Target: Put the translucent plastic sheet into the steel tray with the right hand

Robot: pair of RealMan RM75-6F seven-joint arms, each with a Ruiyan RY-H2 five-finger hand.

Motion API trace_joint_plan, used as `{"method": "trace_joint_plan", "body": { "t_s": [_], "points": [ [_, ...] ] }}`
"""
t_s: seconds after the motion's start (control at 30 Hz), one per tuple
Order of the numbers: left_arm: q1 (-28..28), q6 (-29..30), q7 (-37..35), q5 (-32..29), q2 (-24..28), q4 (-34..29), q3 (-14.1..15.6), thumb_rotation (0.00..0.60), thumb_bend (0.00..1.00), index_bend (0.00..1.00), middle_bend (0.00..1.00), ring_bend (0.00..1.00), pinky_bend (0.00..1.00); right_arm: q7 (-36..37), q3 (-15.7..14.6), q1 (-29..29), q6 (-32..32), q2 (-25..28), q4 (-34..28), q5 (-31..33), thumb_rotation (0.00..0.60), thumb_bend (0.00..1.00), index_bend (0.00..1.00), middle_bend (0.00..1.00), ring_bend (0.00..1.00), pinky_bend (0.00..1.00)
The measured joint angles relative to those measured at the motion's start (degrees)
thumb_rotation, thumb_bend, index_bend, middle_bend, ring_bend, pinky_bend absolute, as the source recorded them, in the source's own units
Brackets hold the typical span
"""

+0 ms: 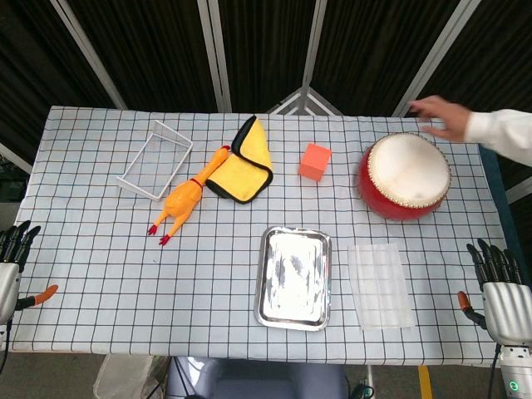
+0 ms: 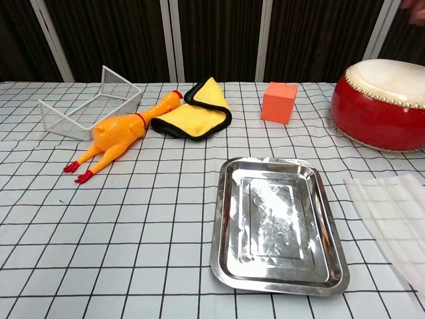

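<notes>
The translucent plastic sheet (image 1: 380,285) lies flat on the checkered cloth near the table's front edge; the chest view shows part of the sheet (image 2: 393,212) at its right border. Just left of it sits the steel tray (image 1: 268,287), seen up close as a tray (image 2: 224,219) with nothing in it. My right hand (image 1: 499,284) hangs off the table's right front corner, fingers straight and apart, holding nothing, well right of the sheet. My left hand (image 1: 12,256) is beyond the left edge, fingers apart, holding nothing. Neither hand appears in the chest view.
A red drum (image 1: 405,176) stands behind the sheet, with a person's hand (image 1: 440,116) reaching near it. An orange cube (image 1: 314,161), a yellow cloth (image 1: 245,162), a rubber chicken (image 1: 187,195) and a white wire basket (image 1: 155,160) lie across the back.
</notes>
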Motion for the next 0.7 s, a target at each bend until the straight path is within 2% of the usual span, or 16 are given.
{"method": "trace_joint_plan", "body": {
  "t_s": [0.43,0.7],
  "points": [
    [0.03,0.42,-0.34,0.21,0.06,0.13,-0.18,0.600,0.00,0.00,0.00,0.00,0.00,-1.57,-1.43,0.11,-0.80,-0.48,-0.82,-1.65,0.600,0.41,0.00,0.00,0.00,0.00],
    [-0.18,0.21,-0.50,-0.36,0.05,0.24,-0.61,0.600,0.00,0.00,0.00,0.00,0.00,-9.29,-3.66,0.72,-4.03,-2.88,-2.03,-2.67,0.600,0.42,0.00,0.00,0.00,0.00]
  ]
}}
